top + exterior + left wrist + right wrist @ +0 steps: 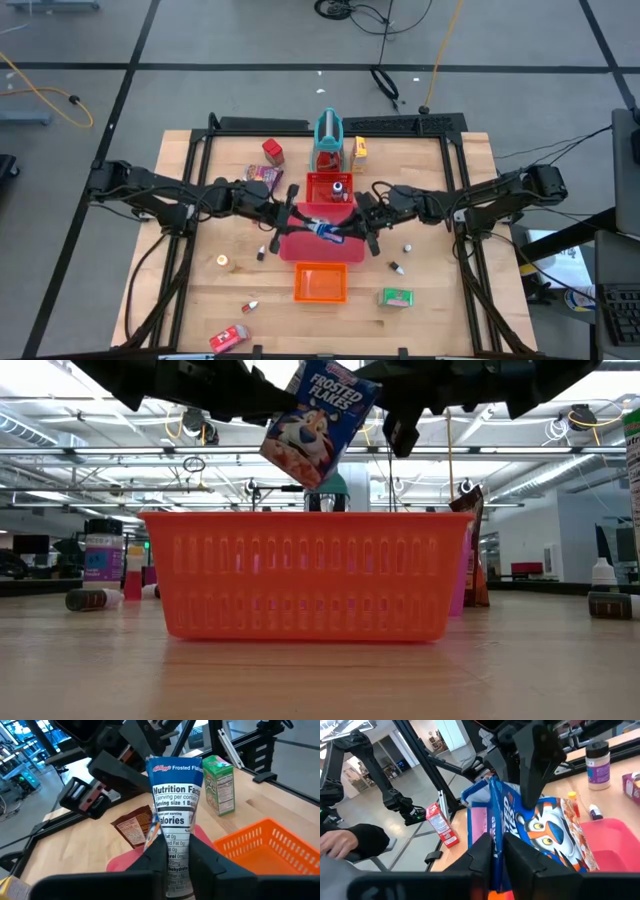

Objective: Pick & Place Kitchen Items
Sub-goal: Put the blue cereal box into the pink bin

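A blue-white cereal box (322, 229) hangs in the air between my two grippers, above the red tray (300, 250). In the low view the box (320, 420) is tilted, higher than the orange tray (305, 575). My left gripper (177, 855) reaches in from the table's left and is shut on the box's near end. My right gripper (497, 850) reaches in from the table's right and is closed on a thin edge of the same box. The other kitchen items lie scattered on the table. My left gripper pinches the box between its two fingers, one on each broad face, at the end nearest it; the narrow nutrition panel (175, 845) faces the wrist. The fingers (157, 852) come in about level from the table's left. The box is clear of the table. My right gripper pinches a thin blue edge of the box (494, 827) between its two fingers, beside the tiger face (545, 827). The fingers (517, 852) come in level from the table's right. The box is tilted and clear of the red tray below.
An orange tray (320, 283) sits near the front edge, and a red basket (328, 188) and a teal stand (328, 140) at the back. Around them lie a green box (397, 297), red boxes (230, 338) (272, 151), a yellow box (359, 150) and small bottles (400, 267).
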`<action>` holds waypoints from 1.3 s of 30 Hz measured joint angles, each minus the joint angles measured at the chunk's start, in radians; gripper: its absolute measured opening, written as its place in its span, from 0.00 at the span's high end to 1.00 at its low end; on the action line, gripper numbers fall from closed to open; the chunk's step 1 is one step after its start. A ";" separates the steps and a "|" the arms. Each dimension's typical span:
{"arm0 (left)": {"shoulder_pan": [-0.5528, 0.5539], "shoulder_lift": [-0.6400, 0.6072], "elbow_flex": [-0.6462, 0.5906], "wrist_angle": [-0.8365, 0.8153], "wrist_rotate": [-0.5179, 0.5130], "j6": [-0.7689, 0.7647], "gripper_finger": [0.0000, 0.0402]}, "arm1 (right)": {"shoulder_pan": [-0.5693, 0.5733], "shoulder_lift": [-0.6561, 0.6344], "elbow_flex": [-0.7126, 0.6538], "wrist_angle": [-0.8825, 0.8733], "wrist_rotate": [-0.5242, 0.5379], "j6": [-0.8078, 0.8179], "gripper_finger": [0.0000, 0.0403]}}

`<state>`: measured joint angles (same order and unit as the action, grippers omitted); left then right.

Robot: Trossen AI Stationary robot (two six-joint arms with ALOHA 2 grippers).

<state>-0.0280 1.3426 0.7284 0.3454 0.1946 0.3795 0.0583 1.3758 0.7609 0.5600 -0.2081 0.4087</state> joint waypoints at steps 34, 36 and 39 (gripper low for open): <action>0.039 0.000 -0.153 0.175 -0.092 -0.352 0.98 | -0.033 -0.217 0.001 -0.323 -0.003 -0.111 0.81; 0.057 0.001 -0.213 0.286 -0.093 -0.394 0.99 | -0.033 -0.217 0.001 -0.322 -0.003 -0.114 0.81; 0.074 0.001 -0.303 0.454 -0.095 -0.449 0.99 | -0.033 -0.217 0.001 -0.327 -0.001 -0.124 0.81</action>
<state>0.0457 1.3434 0.4257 0.7994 0.0992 -0.0691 0.0257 1.1587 0.7620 0.2330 -0.2089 0.2849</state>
